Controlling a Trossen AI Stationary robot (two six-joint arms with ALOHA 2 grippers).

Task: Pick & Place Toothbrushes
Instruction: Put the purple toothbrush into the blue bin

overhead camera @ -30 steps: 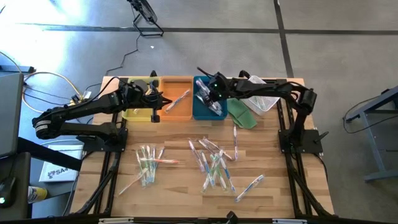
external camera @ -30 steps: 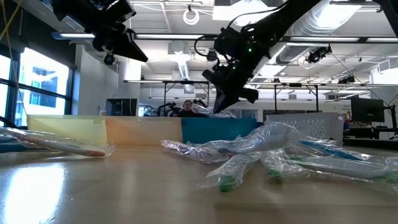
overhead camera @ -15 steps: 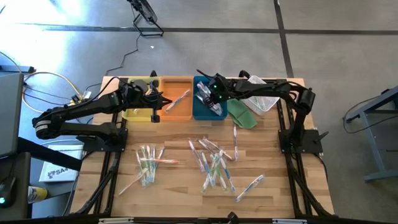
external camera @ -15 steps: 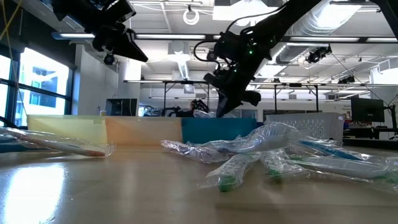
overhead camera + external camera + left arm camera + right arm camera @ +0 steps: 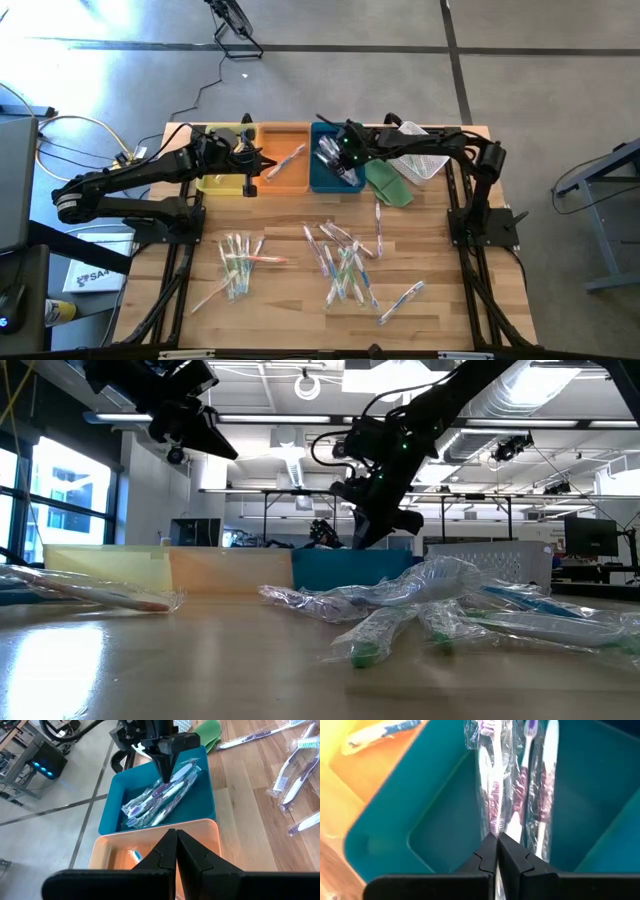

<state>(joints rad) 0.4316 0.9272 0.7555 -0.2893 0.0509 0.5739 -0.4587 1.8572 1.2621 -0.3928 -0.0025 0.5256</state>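
Even overhead light, glare on the table (image 5: 120,660) near the camera, foreground blurred.

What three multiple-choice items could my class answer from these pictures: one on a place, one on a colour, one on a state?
1. Where is the right pincer?
A. Above the blue tray
B. Above the loose toothbrushes on the table
C. Beside the white basket

2. What colour is the tray between the yellow tray and the blue tray?
A. Green
B. Orange
C. White

3. How does the left pincer stand?
A. Wide open
B. Shut on a toothbrush
C. Shut, holding nothing

Answers:
1. A, since the high view shows it over the blue tray, which holds wrapped toothbrushes.
2. B, since the orange tray sits between the yellow tray and the blue one.
3. C, since its fingers meet with nothing between them in the left wrist view.
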